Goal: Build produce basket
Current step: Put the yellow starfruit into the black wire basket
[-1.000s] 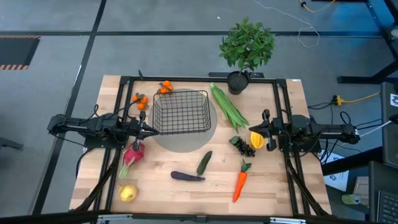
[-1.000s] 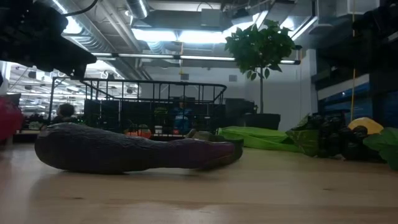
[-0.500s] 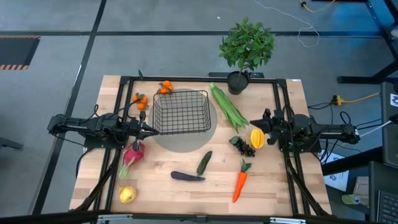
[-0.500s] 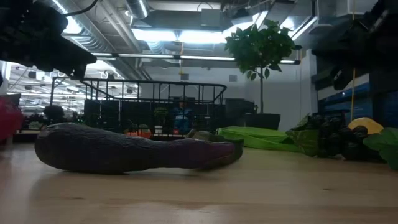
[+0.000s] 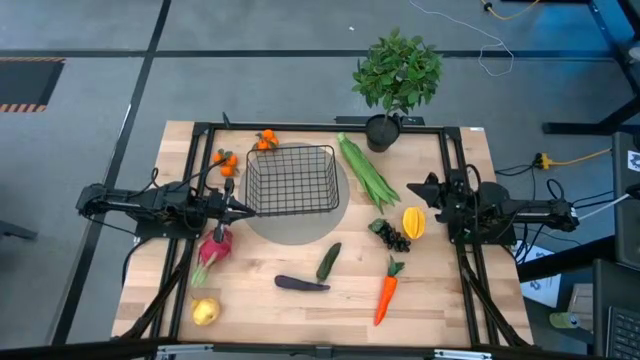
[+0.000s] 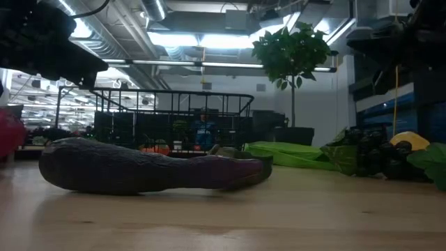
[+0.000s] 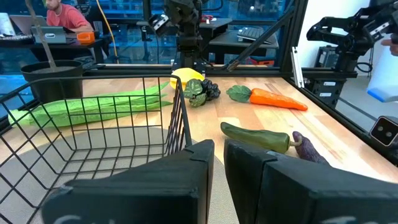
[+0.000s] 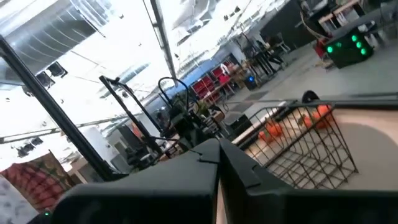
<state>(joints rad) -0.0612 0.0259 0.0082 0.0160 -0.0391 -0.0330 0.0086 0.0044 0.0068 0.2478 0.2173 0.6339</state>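
No writing or label is showing legibly anywhere. The basket [image 5: 291, 181] is sitting empty toward the far edge of the surface [image 5: 440, 300], partly over a grey disc [image 5: 300, 228]. The left gripper [image 5: 243, 209] is hovering by the basket's near-left corner, its fingers [image 7: 186, 168] shut and empty. The right gripper [image 5: 408, 191] is hanging clenched and empty near the right edge, just beyond the yellow fruit [image 5: 412, 221].

The produce is lying scattered: small oranges [image 5: 266, 140] near the far edge, long green pods [image 5: 366, 172] right of the basket, grapes [image 5: 392, 236], cucumber [image 5: 328, 261], eggplant [image 5: 301, 284] and carrot [image 5: 386, 291] toward the near edge, dragon fruit [image 5: 213, 248] and another yellow fruit [image 5: 205, 311] near the left edge. A potted plant [image 5: 396, 76] is standing at the far edge.
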